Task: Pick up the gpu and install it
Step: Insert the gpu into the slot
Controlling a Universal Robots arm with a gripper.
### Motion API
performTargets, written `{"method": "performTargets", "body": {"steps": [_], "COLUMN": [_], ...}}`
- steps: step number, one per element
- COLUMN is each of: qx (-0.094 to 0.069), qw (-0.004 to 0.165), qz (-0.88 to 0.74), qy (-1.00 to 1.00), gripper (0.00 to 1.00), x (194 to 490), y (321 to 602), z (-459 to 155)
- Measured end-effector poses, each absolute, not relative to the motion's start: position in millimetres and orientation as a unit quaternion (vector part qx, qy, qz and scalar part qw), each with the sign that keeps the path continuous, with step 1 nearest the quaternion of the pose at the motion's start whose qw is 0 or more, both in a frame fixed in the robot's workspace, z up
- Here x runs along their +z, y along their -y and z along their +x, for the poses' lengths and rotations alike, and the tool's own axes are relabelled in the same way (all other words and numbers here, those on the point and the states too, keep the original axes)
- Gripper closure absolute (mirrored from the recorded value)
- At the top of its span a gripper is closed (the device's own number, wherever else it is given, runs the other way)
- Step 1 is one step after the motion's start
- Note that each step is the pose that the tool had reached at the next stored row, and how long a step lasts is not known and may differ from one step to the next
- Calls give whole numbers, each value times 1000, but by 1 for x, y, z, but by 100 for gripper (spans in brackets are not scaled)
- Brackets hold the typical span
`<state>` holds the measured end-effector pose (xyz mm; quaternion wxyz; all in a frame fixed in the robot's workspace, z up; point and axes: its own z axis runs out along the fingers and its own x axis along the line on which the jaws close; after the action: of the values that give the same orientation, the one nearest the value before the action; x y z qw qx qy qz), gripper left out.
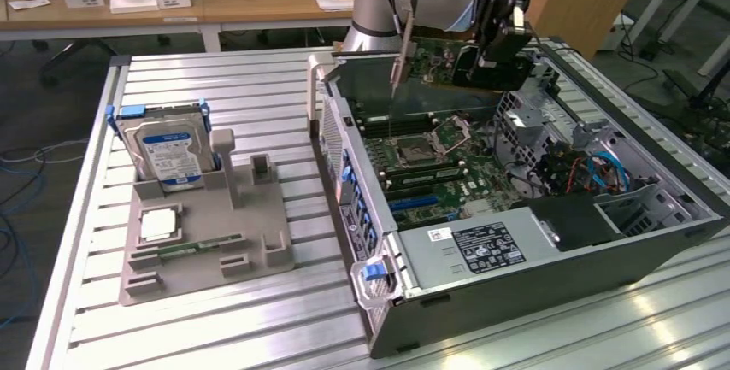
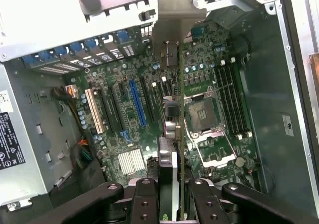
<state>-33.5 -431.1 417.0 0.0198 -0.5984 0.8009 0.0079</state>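
The pincer (image 1: 498, 45), a black two-fingered clamp, is closed partway on the gpu (image 1: 447, 61), a thin dark circuit card with a silvery metal bracket at one end, and holds it edge-down in the air above the open grey metal computer case (image 1: 536, 289) lying on the ribbed aluminium surface (image 1: 217, 88). As I judge it, the bracket could catch the case's rear wall and twist the card in so narrow a grip; a card out of line with the long blue expansion slot (image 2: 137, 104) on the green motherboard (image 1: 439, 186) could strike the bare silver processor socket (image 2: 202, 115) beside it. The arm reaches in from the far side, wrist pointing straight down
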Motion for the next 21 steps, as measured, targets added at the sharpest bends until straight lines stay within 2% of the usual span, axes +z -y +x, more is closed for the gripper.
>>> {"method": "performTargets", "body": {"steps": [6, 12, 21], "qx": [7, -3, -1], "qw": [21, 34, 34], "qz": [-598, -601, -653], "qy": [-801, -799, -757], "gripper": [72, 72, 72], "x": [417, 413, 406], "y": [431, 431, 431], "z": [-34, -34, -34]}}
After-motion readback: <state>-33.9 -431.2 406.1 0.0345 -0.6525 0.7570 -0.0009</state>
